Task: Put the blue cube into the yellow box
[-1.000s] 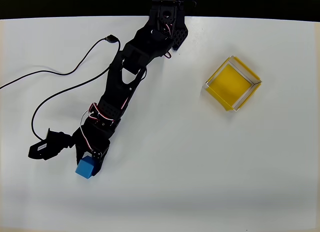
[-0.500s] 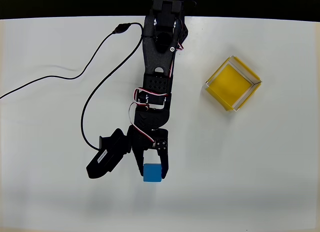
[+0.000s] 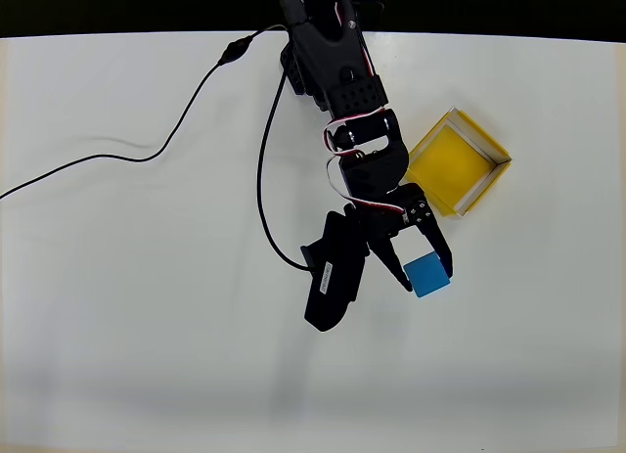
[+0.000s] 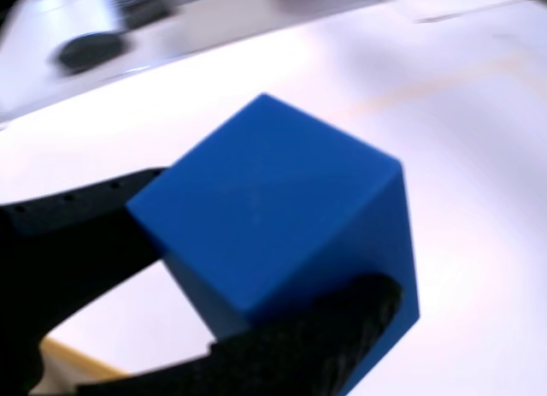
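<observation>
Up close, in the wrist view, the cube [image 4: 282, 225] sits clamped between the two black fingers [image 4: 77, 242] of the gripper [image 4: 214, 285], with bright table behind it. From overhead, the gripper [image 3: 419, 267] holds the cube [image 3: 427, 275] over the table [image 3: 147, 355], right of its middle and just short of the box [image 3: 457, 162], which lies apart from it nearer the far right corner. A black cable [image 3: 147, 158] trails from the arm [image 3: 337, 71] toward the table's left edge.

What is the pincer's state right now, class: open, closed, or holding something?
Pincer: closed on the small bright-blue solid cube, gripped between its two black fingers.
</observation>
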